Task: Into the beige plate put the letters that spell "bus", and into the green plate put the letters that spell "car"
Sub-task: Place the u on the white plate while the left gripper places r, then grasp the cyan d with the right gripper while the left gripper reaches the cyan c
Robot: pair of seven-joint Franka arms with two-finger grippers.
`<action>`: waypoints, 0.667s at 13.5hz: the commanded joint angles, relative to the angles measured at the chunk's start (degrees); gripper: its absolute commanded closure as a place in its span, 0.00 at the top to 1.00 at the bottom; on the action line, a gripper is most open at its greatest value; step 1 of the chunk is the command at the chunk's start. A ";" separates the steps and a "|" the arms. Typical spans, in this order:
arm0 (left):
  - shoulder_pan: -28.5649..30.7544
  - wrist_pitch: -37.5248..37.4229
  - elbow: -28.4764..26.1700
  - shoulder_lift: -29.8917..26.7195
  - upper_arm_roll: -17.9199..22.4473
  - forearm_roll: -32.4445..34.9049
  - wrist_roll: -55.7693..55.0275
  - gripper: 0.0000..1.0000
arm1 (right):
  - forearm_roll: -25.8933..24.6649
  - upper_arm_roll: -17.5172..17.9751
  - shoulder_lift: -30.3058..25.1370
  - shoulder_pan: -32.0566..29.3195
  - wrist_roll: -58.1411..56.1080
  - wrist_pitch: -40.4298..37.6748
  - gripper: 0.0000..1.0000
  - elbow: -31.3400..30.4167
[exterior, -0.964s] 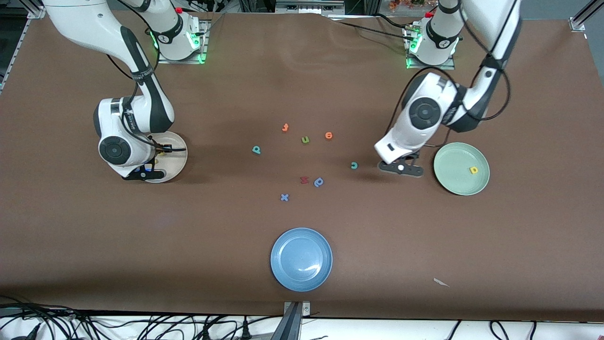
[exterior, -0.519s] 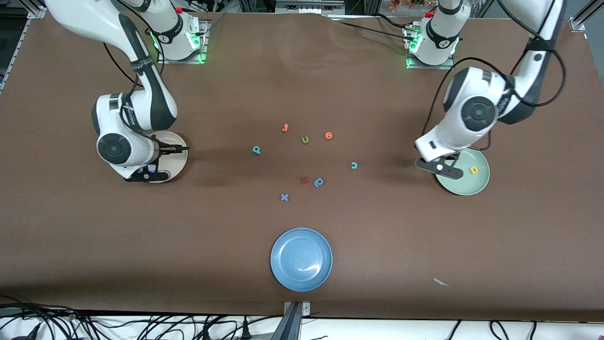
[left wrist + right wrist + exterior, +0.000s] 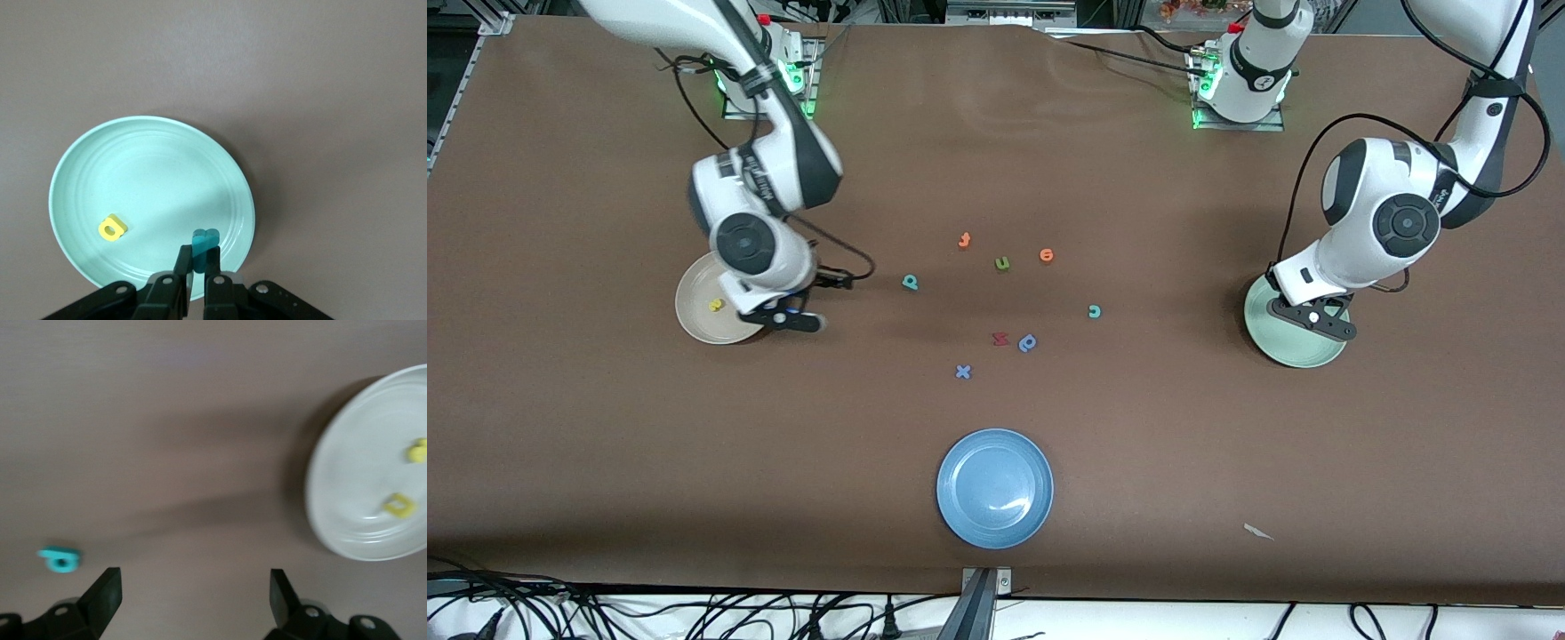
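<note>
My left gripper (image 3: 1312, 318) hangs over the green plate (image 3: 1280, 351), shut on a small teal letter (image 3: 205, 241) seen edge-on between its fingers. The yellow "a" (image 3: 112, 228) lies in the green plate (image 3: 147, 180). My right gripper (image 3: 783, 316) is open and empty, well above the table beside the beige plate (image 3: 687, 313). Two yellow letters (image 3: 417, 451) (image 3: 399, 505) lie in the beige plate (image 3: 360, 480); one yellow letter (image 3: 715, 305) shows in the front view. The teal "b" (image 3: 910, 282) and teal "c" (image 3: 1094, 311) lie on the table.
Loose letters in mid-table: orange "t" (image 3: 964, 240), olive "u" (image 3: 1002, 263), orange "o" (image 3: 1047, 255), a red letter (image 3: 1000, 339), blue "p" (image 3: 1028, 343), blue "x" (image 3: 962, 372). The blue plate (image 3: 994, 488) sits nearest the front camera. A paper scrap (image 3: 1258, 532) lies toward the left arm's end.
My right gripper opened over the beige plate and moved off it toward the table's middle. My left gripper carried the teal letter from near the "c" to over the green plate.
</note>
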 commanded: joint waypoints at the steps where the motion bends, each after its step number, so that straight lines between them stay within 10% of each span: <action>1: 0.63 2.86 -3.02 -0.78 0.73 1.48 1.59 0.06 | 0.54 -0.21 1.99 3.84 4.43 6.06 0.98 -0.06; 5: 0.81 3.22 -3.03 -0.43 0.73 1.48 1.59 0.64 | 0.54 -0.21 5.33 7.19 6.90 12.49 0.98 -0.23; 9: 0.81 2.61 -2.77 -0.60 0.73 0.95 1.32 0.69 | 0.45 -0.12 8.23 8.42 10.66 17.50 0.98 -0.67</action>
